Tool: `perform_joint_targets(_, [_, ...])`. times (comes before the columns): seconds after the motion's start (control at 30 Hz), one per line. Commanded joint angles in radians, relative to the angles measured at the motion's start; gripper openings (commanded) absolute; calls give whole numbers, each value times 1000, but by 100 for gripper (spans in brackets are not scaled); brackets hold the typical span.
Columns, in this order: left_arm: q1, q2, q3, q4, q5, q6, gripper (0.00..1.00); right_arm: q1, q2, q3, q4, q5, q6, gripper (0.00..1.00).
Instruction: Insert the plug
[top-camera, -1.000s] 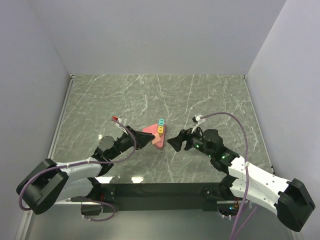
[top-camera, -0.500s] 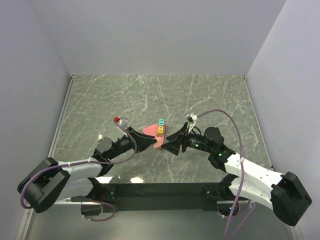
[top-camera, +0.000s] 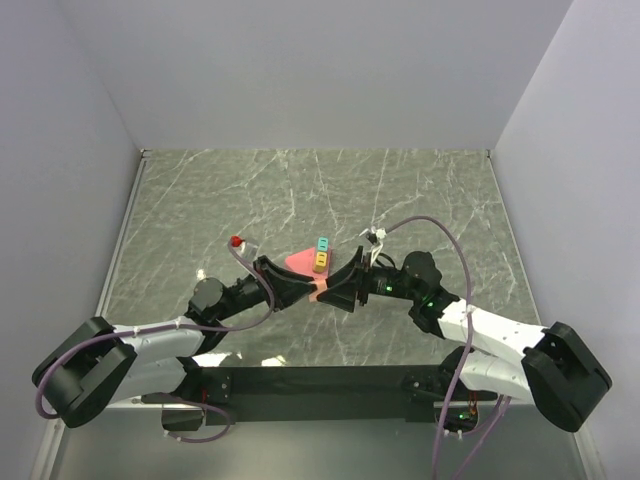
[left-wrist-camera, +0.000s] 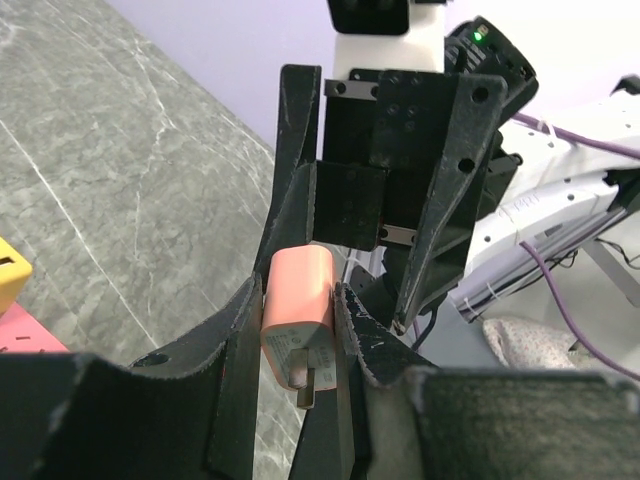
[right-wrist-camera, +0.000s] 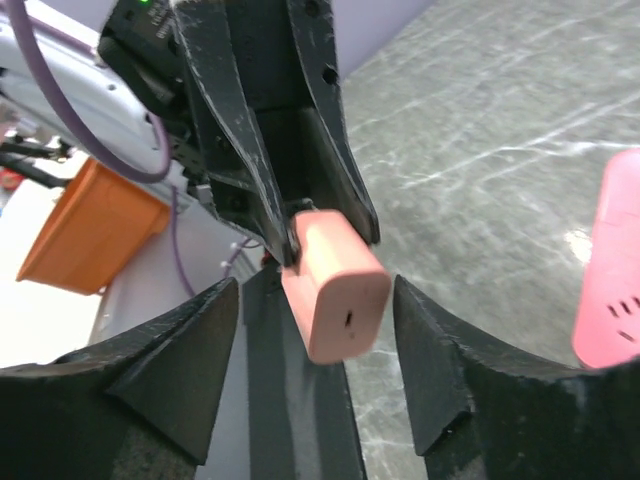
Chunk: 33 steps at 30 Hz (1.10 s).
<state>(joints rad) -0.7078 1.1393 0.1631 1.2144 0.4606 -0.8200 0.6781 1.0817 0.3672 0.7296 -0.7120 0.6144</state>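
Marble-look table (top-camera: 420, 190), and from above the two claws meet at the pink socket strip (top-camera: 303, 262), so you can barely see the plug there. Left gripper (top-camera: 308, 289) is clamped on the pink plug (left-wrist-camera: 297, 318), held above the table. Right gripper (right-wrist-camera: 318, 290) straddles it, jaws apart with gaps on both sides. The wrist view crops the strip.
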Motion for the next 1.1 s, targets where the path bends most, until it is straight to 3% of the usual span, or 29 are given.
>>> perform_joint_targets(0.0, [-18,-19,23,50,21,33,1,-6,32,18,157,-78,53,69])
perform_joint_targets(0.63, [-35,-16,30,37,9,48,0,-5,38,22,99,-138,42,54])
perform_joint_targets(0.73, [-36,-10,38,16,3,50,1,-5,50,29,108,-144,44,40])
perform_joint_targets(0.8, [-36,-9,52,-9,4,54,1,-3,55,32,108,-139,44,24])
perform_joint_targets(0.87, [-38,-13,55,-27,-3,55,7,-3,63,38,99,-127,42,6])
perform_joint_targets(0.9, [-38,-13,55,-29,-8,53,13,-3,67,38,99,-124,41,2])
perform_joint_targets(1.07, [-38,-33,59,-102,-57,62,76,-6,69,32,110,-103,48,0])
